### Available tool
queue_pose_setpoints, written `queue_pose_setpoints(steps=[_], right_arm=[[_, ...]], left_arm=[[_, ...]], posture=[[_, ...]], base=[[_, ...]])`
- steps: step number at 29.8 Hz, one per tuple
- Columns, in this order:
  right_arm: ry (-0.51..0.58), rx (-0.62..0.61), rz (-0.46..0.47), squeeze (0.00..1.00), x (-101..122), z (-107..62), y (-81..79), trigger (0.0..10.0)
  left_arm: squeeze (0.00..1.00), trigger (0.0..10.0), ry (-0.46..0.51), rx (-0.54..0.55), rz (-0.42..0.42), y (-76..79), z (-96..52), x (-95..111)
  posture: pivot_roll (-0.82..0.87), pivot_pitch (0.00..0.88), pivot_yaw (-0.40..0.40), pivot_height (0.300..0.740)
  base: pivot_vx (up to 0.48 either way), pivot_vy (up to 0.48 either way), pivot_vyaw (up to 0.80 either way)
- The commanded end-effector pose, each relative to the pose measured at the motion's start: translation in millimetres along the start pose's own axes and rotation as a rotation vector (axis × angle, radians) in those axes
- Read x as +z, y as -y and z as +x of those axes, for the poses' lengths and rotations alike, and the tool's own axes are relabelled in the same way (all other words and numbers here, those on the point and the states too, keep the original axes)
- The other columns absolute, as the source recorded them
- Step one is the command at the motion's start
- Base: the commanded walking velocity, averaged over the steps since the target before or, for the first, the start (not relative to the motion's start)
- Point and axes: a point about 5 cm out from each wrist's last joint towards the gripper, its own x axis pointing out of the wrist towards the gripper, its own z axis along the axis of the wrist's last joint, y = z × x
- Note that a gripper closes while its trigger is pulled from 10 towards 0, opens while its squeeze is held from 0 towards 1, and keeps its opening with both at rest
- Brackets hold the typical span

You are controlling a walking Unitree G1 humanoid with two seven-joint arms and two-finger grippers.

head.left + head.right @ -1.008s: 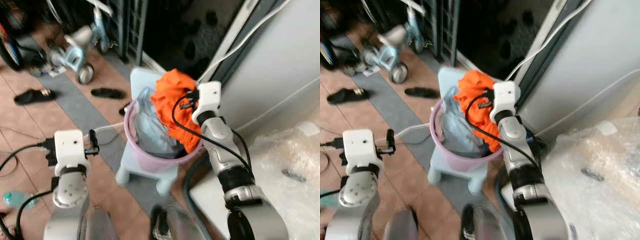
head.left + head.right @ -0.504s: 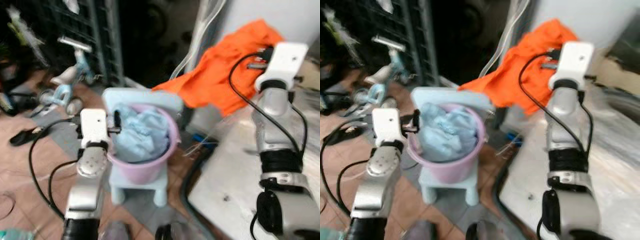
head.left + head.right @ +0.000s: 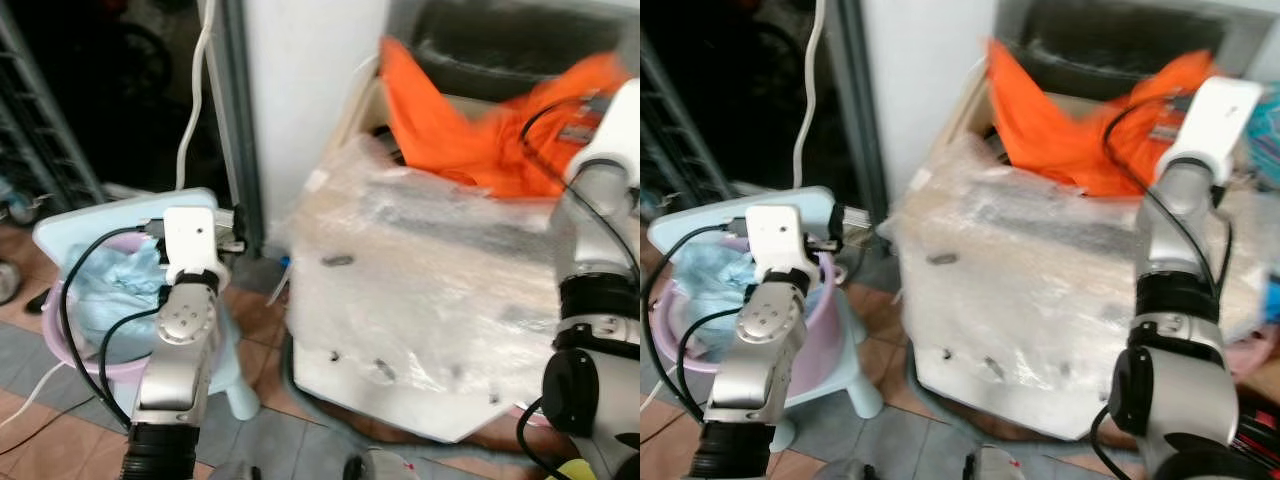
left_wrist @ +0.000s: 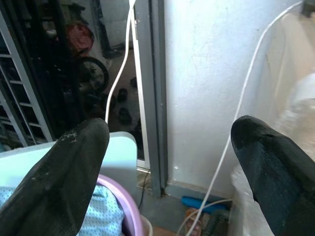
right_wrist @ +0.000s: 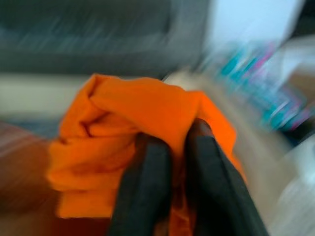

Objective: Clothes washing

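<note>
An orange garment [image 3: 460, 120] hangs over the open top of a washing machine [image 3: 430, 270] wrapped in clear plastic. My right gripper [image 5: 176, 140] is shut on a bunch of the orange garment [image 5: 128, 113], held high at the right over the machine's dark opening [image 3: 500, 50]. My left gripper [image 4: 170, 130] is open and holds nothing; it hovers beside a pink basket [image 3: 60, 340]. The basket holds light blue clothes [image 3: 110, 290] and sits on a pale blue stool [image 3: 110, 210] to the machine's left.
A white cable [image 3: 195, 90] runs down a grey door frame between the stool and the machine. A dark metal gate [image 3: 40, 130] stands at the far left. The floor has brown tiles and a grey strip [image 3: 300, 440].
The view has swung right from the basket to the washing machine. My right gripper has carried the orange garment from above the basket to over the machine's top.
</note>
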Motion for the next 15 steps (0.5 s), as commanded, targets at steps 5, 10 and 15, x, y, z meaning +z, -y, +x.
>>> queue_pose_setpoints(steps=[5,10,15], right_arm=[[0.026,0.123,-0.012,1.00,5,-1.0,-12.4,10.0],[0.214,0.194,-0.019,1.00,26,-10.9,-17.6,10.0],[0.280,0.256,-0.050,1.00,21,-26.2,-25.7,10.0]], left_arm=[[0.00,10.0,-0.010,0.029,-0.003,-5.4,-1.3,-5],[0.00,10.0,-0.015,0.046,0.004,-5.5,-1.5,-6],[0.00,10.0,-0.020,0.038,0.009,-3.6,-1.0,-8]], posture=[[0.01,0.000,-0.026,0.740],[0.01,0.000,-0.023,0.740],[-0.01,0.000,-0.021,0.740]], base=[[0.000,0.000,0.00],[0.000,0.000,0.00],[0.000,0.000,0.00]])
